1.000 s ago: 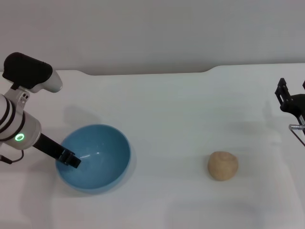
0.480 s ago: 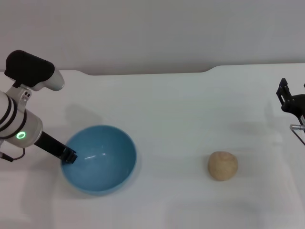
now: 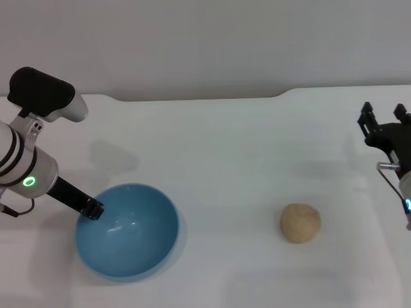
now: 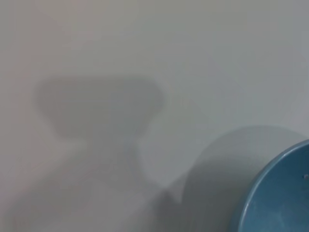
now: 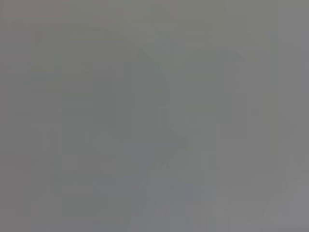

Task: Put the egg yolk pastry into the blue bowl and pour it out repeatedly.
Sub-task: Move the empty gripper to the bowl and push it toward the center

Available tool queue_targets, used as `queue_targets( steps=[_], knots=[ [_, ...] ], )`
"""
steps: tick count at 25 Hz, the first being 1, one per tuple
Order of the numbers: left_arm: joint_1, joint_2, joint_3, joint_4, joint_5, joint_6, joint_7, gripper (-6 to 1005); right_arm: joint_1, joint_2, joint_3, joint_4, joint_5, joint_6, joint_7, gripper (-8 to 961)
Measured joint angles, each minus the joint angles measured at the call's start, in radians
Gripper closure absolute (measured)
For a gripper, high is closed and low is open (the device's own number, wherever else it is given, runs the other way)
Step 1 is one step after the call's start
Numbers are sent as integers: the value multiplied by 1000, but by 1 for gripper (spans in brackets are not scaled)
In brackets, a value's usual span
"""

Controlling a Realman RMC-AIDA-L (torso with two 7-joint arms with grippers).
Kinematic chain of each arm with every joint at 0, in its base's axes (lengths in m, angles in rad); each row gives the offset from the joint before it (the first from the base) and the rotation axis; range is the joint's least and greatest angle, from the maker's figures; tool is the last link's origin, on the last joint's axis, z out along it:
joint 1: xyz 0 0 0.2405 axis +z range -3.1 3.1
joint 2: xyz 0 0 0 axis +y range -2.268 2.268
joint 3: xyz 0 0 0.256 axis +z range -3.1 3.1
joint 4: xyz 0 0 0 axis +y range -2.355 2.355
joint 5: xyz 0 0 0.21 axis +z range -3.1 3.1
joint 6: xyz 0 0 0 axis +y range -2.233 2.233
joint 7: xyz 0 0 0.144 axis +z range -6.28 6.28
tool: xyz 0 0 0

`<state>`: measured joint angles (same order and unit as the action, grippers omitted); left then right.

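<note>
Your left end effector (image 3: 94, 210) sits at the far-left rim of the blue bowl (image 3: 127, 231), its dark tip clamped onto the rim, with the white forearm and its green ring light reaching in from the left edge of the head view. You can see the bowl resting on the white worktop (image 3: 225, 154) at the front left, open side up, with nothing inside it. Its glossy inner wall catches a small highlight near the tip.

Look at the left wrist view and you get only a curved slice of the bowl's rim (image 4: 275, 193) at one corner, with the bowl's soft shadow and a larger arm shadow spread over the bare worktop beside it.

Your right end effector (image 3: 384, 125) hangs at the far right edge of the head view, above the worktop, its two dark fingers spread apart and holding nothing. The right wrist view gives you just a plain grey surface with a faint shadow.

You will find the egg yolk pastry (image 3: 300, 222) lying on the worktop at the front right, well apart from the bowl and nearer to, though clear of, the right end effector.
</note>
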<state>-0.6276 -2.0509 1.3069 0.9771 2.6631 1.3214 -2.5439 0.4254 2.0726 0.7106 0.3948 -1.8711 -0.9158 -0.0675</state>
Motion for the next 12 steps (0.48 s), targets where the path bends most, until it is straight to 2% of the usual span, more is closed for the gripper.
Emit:
queue_targets(
  steps=[7,8,9,12],
  knots=[
    [0,0,-6,0,-1,3,-8,945,19,-32,39,139,-6,164,-4,350],
    [0,0,-6,0,-1,3,-8,952,28,-52,66,191,-6,251,-8,350],
    [1,0,-6,0,-1,4,-9,960,28,-52,66,191,-6,251,-8,350],
    [2,0,-6,2,-1,5,-10,981,34,-93,146,292,-9,449,-10,350]
  ],
)
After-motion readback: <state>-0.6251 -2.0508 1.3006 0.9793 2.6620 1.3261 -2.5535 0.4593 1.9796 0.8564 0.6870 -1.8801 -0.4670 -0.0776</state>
